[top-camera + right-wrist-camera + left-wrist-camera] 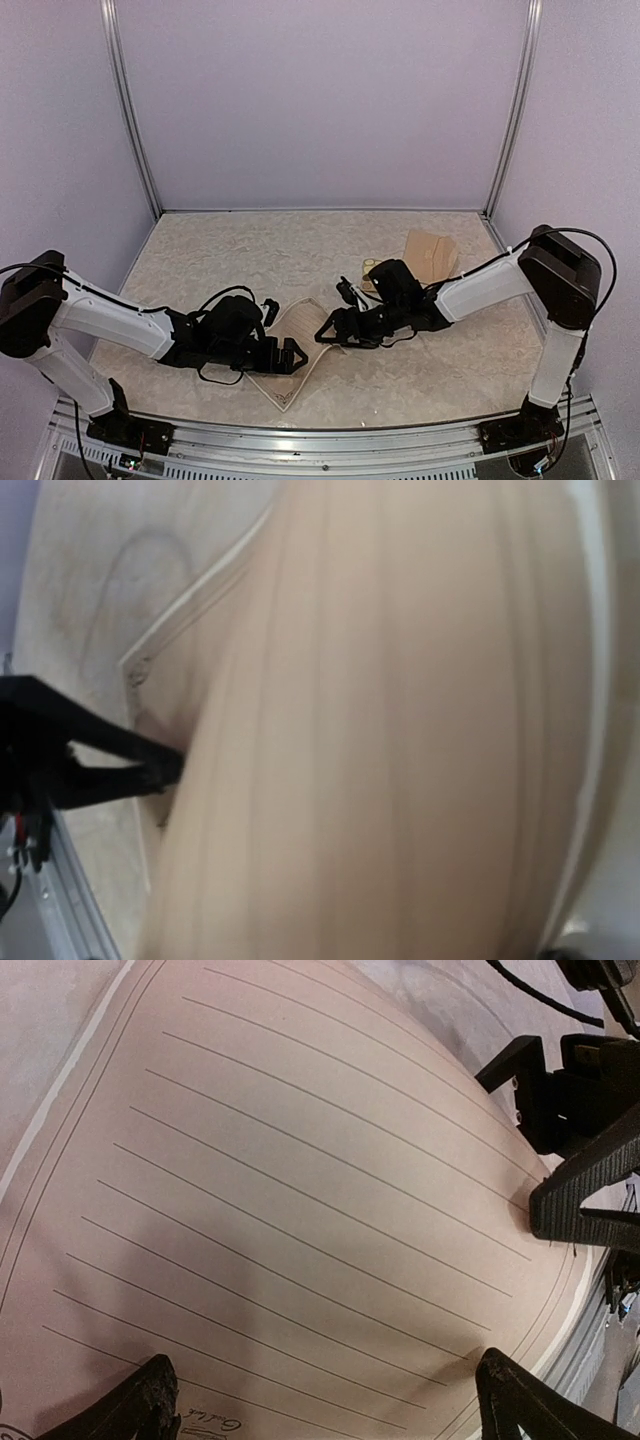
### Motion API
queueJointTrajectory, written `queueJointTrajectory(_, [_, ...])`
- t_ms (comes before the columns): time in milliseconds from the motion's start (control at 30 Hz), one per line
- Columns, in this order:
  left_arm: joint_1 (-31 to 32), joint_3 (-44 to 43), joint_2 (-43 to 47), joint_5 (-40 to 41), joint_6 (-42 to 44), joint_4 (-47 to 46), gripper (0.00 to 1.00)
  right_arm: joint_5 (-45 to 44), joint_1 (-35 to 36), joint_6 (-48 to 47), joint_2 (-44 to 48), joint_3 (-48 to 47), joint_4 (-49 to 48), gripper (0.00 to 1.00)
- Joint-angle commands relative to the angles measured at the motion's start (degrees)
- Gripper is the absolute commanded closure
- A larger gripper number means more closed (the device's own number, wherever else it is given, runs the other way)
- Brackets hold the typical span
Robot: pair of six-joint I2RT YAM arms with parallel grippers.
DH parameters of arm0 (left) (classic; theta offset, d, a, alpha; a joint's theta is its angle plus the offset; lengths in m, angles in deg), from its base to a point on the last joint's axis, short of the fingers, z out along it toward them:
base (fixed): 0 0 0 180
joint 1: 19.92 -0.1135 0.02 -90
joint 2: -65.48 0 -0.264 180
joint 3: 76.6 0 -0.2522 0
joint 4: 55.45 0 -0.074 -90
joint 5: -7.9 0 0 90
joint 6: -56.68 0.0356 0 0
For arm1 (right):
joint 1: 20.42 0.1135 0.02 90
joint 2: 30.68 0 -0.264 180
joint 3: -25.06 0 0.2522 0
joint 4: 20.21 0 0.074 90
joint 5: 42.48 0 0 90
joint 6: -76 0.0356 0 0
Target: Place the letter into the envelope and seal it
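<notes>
The letter [283,378] lies near the table's front middle, ruled face up, and bows upward between my two grippers. It fills the left wrist view [300,1180] and the right wrist view [400,730]. My left gripper [293,355] is open, its fingers [150,1405] spread wide over the letter's near end. My right gripper [326,331] is open at the letter's right edge, as the left wrist view [545,1205] shows. The paper hides its own fingers in the right wrist view. The tan envelope [432,255] lies at the back right, apart from both grippers.
A small card of round stickers [368,268] lies just left of the envelope, behind the right arm. The table's metal front rail [330,445] runs close below the letter. Purple walls enclose the table on three sides.
</notes>
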Motion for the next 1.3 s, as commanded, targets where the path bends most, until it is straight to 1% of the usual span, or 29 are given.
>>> queueJointTrajectory(0, [-0.27, 2.07, -1.68, -0.74, -0.28, 4.91, 0.01, 2.64, 1.86, 0.62, -2.63, -1.46, -0.97, 0.08])
queueJointTrajectory(133, [-0.21, 2.04, -1.8, -0.74, -0.26, 4.95, 0.01, 2.56, 2.58, 0.87, -3.03, -2.38, -0.91, 0.09])
queueJointTrajectory(200, [-0.13, 2.03, -1.73, -0.71, -0.25, 5.04, 0.01, 2.55, 2.62, 1.67, -2.95, -2.34, -1.32, 0.13])
queueJointTrajectory(233, [-0.08, 2.03, -1.62, -0.48, -0.24, 5.16, 0.01, 2.4, 2.62, 1.9, -2.84, -2.38, -1.33, 0.16])
queueJointTrajectory(433, [0.22, 1.85, -0.32, 1.27, 0.01, 6.31, 0.01, 0.17, 2.63, 2.6, -0.9, -1.59, -1.51, 0.5])
queueJointTrajectory(500, [0.28, 1.91, 1.32, 2.79, 0.13, 6.84, 0.01, -0.41, 2.62, 2.54, 0.16, -1.16, -2.09, 0.59])
queueJointTrajectory(600, [0.14, 1.94, 4.98, 4.58, 0.33, 7.92, 0.01, -1.27, 2.53, 2.49, 1.79, -0.26, -3.27, 0.71])
queueJointTrajectory(667, [-0.4, 1.94, 8.03, 5.66, 0.63, 10.66, 0.01, -1.63, 2.49, 2.12, 3.12, 0.55, -4.42, 0.77])
queueJointTrajectory(700, [-1.06, 1.99, 10.73, 5.78, 0.88, 11.49, 0.01, -1.65, 2.44, 1.79, 3.73, 1.0, -5.1, 0.79])
queueJointTrajectory(800, [-4.17, 3.09, 17.73, 4.17, 1.8, 12.94, 0.01, -1.52, 2.32, 0.65, 5.92, 2.29, -7.4, 0.88])
queueJointTrajectory(867, [-7.2, 4.58, 21.73, 2.02, 2.32, 13.04, 0.01, -0.65, 2.32, -0.11, 7.14, 2.92, -8.88, 0.91])
queueJointTrajectory(1067, [-14.76, 7.58, 32.45, -2.94, 3.35, 13.22, 0.01, 1.41, 2.2, -1.0, 13.24, 4.99, -14.26, 0.93])
queueJointTrajectory(1133, [-16.25, 8.21, 34.96, -4.2, 2.91, 12.4, 0.01, 1.47, 2.25, -1.33, 15.86, 5.4, -15.34, 0.94])
queueJointTrajectory(1267, [-17.11, 8.51, 40.16, -3.73, 2.78, 9.65, 0.01, 0.81, 2.06, -1.16, 21.29, 6.04, -17.49, 0.97])
